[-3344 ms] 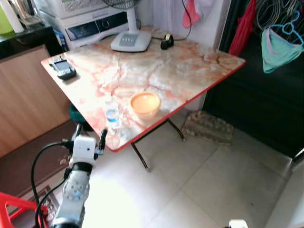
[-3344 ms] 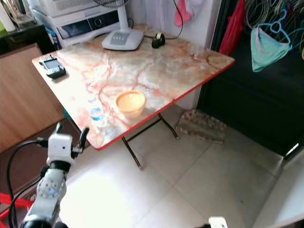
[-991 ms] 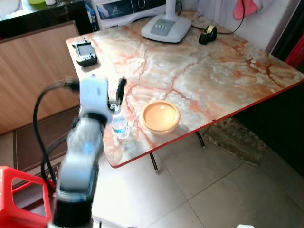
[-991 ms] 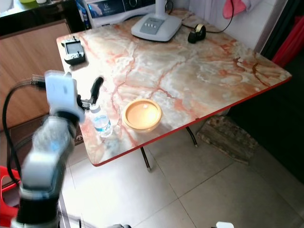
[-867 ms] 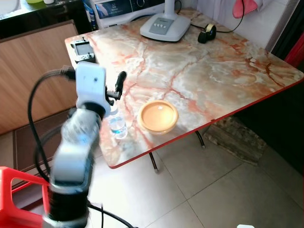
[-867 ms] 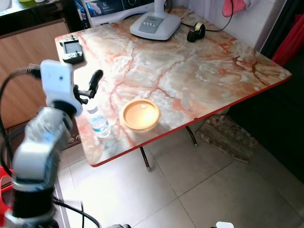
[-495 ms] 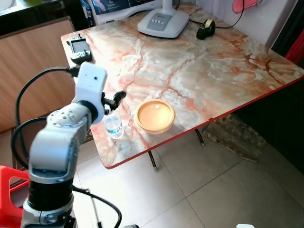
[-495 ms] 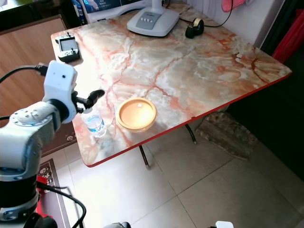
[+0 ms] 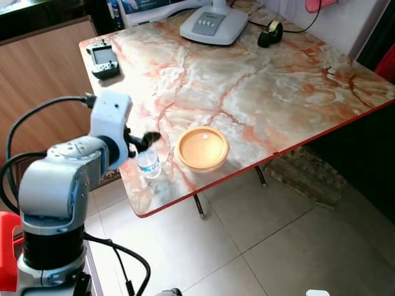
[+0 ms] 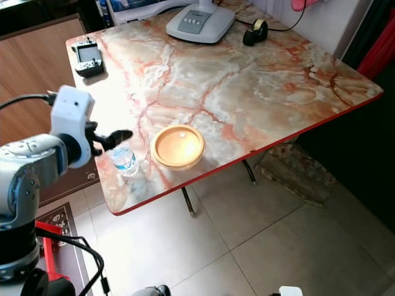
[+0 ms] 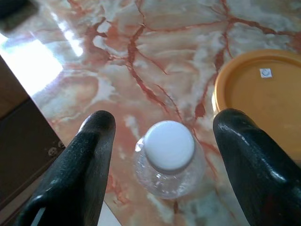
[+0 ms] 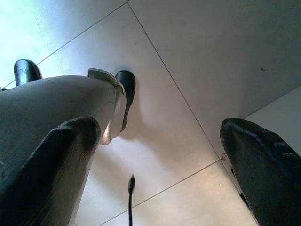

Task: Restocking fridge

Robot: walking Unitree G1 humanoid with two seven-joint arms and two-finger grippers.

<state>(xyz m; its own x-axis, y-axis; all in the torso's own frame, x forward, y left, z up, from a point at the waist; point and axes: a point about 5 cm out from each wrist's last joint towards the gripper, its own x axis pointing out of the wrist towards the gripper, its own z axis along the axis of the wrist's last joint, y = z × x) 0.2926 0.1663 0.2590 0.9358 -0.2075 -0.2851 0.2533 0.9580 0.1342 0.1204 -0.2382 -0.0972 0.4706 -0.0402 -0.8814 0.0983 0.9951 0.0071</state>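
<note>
The left gripper (image 11: 164, 155) hangs wide open and empty above the water bottle (image 11: 170, 159), which stands beside the orange bowl (image 9: 201, 148); it should descend centred before closing below the cap.

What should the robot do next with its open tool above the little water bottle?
Probably lower the left tool a little more, then close it. Its two black fingers are spread wide on either side of the small water bottle, above the white cap, not touching it yet. The bottle stands upright near the table edge, beside the orange bowl, so going down gently should avoid knocking it over.
</note>
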